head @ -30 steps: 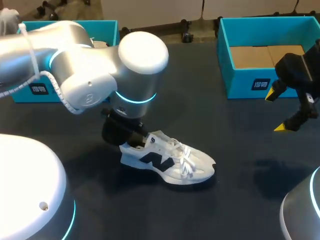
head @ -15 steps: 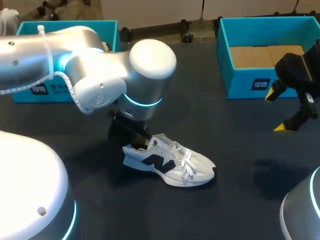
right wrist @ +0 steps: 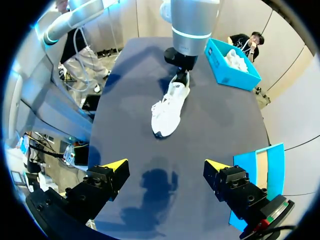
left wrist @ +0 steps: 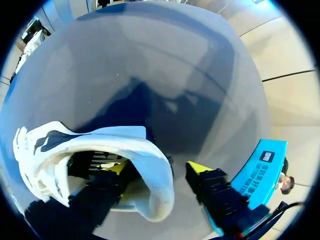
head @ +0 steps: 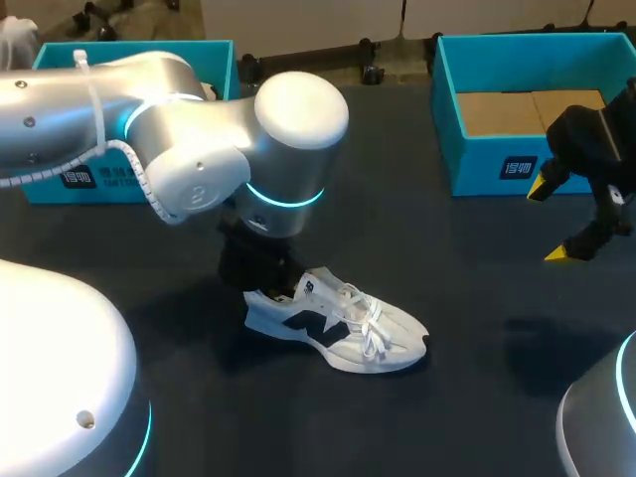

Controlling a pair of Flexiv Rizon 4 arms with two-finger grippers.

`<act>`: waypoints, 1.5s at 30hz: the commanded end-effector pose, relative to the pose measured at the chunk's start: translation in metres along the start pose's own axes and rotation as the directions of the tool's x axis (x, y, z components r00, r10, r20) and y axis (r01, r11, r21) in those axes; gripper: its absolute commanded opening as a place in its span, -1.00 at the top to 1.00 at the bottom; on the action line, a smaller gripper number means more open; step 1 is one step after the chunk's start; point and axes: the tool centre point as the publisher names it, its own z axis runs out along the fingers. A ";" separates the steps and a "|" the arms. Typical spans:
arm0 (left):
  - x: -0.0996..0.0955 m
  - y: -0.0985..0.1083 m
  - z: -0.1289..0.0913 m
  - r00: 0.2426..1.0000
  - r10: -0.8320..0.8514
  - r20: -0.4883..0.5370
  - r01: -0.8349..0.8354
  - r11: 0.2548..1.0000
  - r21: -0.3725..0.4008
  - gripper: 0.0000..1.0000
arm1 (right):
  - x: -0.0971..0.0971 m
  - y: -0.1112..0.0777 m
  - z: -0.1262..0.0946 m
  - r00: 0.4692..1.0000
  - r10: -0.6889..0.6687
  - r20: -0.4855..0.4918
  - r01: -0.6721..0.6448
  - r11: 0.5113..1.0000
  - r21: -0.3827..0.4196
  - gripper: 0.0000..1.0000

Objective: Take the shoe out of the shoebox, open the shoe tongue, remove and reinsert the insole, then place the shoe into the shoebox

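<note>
Dark tabletop holds the white shoe on its sole near the middle, outside both boxes. Its long axis runs across the table, heel toward my left arm, toe toward my right side and slightly nearer the head camera. Left gripper is at the heel, fingers parted and straddling the heel wall: one yellow tip inside the opening, the other just outside with a thin gap showing, so I judge it not clamped. Left arm is clearly nearer; tongue and laces lie ahead of it, toward the toe. Its bulk hides the heel from above. Right gripper hangs well apart at the right, spread wide, empty. Farther back: right blue box with bare cardboard floor, left blue box partly behind the left arm.
</note>
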 end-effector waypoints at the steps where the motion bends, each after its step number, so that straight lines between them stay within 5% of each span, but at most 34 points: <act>1: 0.015 -0.006 -0.019 0.998 -0.039 0.056 0.038 0.999 0.004 -1.00 | -0.002 0.001 0.001 1.000 0.000 -0.005 0.000 1.000 0.003 -1.00; 18: 0.022 -0.029 -0.065 0.903 -0.353 0.243 0.346 0.935 0.073 -1.00 | -0.002 0.001 0.001 1.000 0.000 -0.005 0.000 1.000 0.003 -1.00; 31: 0.046 -0.048 -0.069 0.761 -0.577 0.297 0.556 0.816 0.158 -1.00 | -0.002 0.001 0.001 1.000 0.000 -0.005 0.000 1.000 0.003 -1.00; 45: 0.047 -0.049 -0.069 0.758 -0.579 0.301 0.558 0.814 0.161 -1.00 | -0.002 0.001 0.001 1.000 0.000 -0.005 0.000 1.000 0.003 -1.00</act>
